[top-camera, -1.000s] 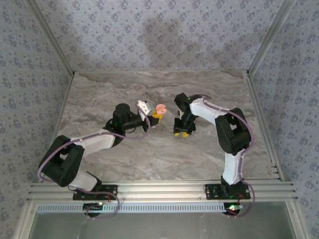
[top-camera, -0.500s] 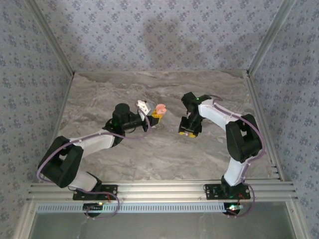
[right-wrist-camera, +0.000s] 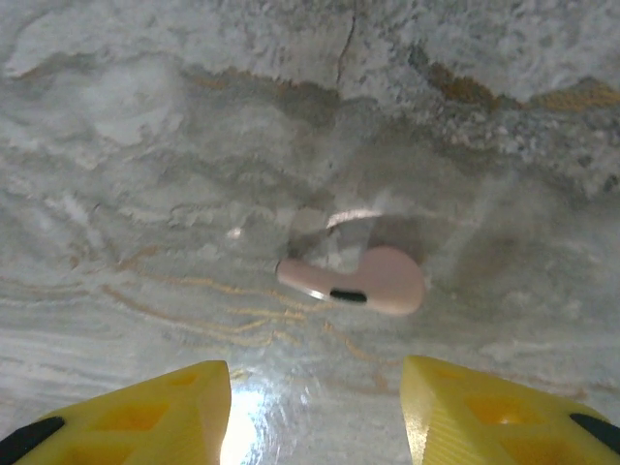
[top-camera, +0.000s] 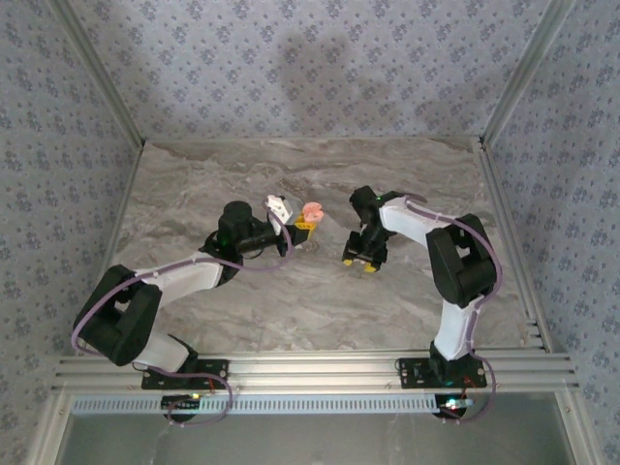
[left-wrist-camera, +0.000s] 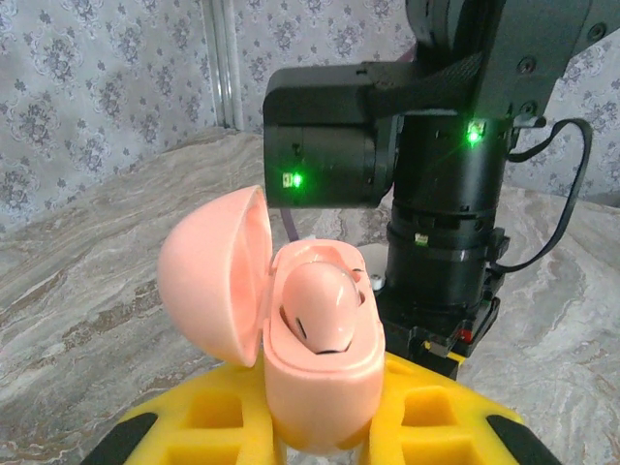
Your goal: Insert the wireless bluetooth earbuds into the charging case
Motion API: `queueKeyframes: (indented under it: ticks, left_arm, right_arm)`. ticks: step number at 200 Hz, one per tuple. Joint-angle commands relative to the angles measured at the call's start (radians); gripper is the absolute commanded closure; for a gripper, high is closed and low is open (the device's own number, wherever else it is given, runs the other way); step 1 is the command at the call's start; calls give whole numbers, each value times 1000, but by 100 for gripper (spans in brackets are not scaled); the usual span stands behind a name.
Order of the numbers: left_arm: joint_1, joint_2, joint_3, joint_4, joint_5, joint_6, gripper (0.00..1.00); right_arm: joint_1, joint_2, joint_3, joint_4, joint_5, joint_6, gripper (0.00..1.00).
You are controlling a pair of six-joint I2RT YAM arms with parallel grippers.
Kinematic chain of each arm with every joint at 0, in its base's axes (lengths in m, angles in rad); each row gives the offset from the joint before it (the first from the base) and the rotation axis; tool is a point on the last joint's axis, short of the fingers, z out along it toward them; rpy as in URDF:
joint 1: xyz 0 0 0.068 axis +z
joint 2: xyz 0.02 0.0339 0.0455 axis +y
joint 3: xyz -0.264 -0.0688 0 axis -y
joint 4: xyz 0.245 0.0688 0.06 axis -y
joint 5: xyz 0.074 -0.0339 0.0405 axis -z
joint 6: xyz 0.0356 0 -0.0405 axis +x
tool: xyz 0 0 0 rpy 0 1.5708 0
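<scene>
Marble table (top-camera: 194,194), top view: left gripper (top-camera: 302,231) is clamped on the pink charging case (top-camera: 312,210) near centre, and the right gripper (top-camera: 360,260) points nose-down just to its right, close to the surface. Left wrist: case sits upright between the yellow fingers (left-wrist-camera: 184,421), lid (left-wrist-camera: 208,291) swung open, one pink earbud (left-wrist-camera: 325,305) seated inside. Right wrist: jaws apart, gripping nothing; second earbud (right-wrist-camera: 358,279) lies flat on the marble just ahead of the gap, touching neither finger.
</scene>
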Motion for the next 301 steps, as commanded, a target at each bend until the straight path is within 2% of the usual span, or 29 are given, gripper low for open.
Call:
queueKeyframes:
  ticks: [1, 66, 149, 196, 301]
  left_arm:
    - [-4, -40, 23, -19, 8, 25, 95]
    - [-4, -37, 24, -24, 6, 32, 95]
    - [-3, -31, 26, -24, 6, 32, 95]
    - [-2, -34, 26, -24, 8, 32, 96]
    - [-2, -41, 24, -36, 8, 41, 95]
  right_arm:
    - [-6, 29, 20, 16, -7, 19, 49]
    - [-10, 56, 52, 23, 63, 15, 51]
    - [-17, 63, 91, 29, 73, -16, 53]
    - [-18, 53, 156, -144, 125, -87, 52]
    - [-22, 141, 227, -150, 90, -123, 55]
